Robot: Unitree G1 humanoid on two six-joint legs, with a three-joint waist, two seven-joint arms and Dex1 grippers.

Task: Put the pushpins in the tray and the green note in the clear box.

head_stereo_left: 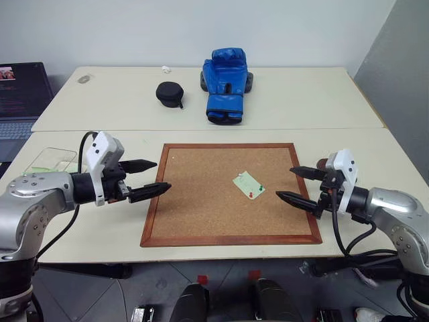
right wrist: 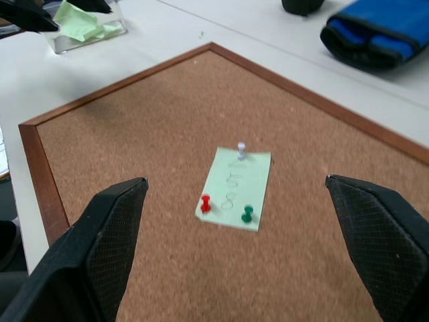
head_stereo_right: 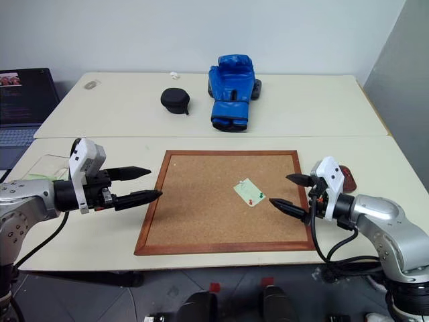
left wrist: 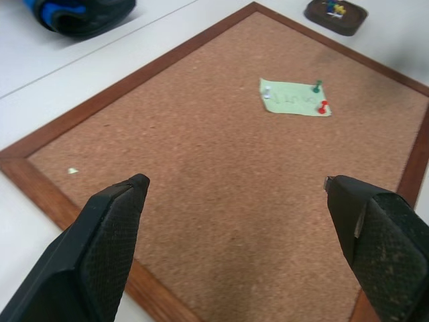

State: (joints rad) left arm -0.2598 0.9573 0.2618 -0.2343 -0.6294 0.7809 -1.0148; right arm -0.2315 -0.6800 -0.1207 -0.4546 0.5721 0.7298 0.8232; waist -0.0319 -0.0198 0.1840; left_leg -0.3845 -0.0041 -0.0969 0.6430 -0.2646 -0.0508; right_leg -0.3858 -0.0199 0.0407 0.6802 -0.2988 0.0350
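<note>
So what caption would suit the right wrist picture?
Open right gripper over cork board; green note pinned by red, green and white pins.

One cork board (head_stereo_left: 214,191) is lying on the table, and everything here is being counted against it. One green note (right wrist: 236,188) is sitting on it, with three pushpins showing in the note: one red (right wrist: 206,202), one green (right wrist: 247,214), one white (right wrist: 241,150). One tray (left wrist: 335,13) is sitting off its corner. One clear box (right wrist: 84,25) is sitting beyond its other side, holding green paper. One blue boxing glove (head_stereo_left: 226,84) and one black case (head_stereo_left: 169,94) are lying behind it.
</note>
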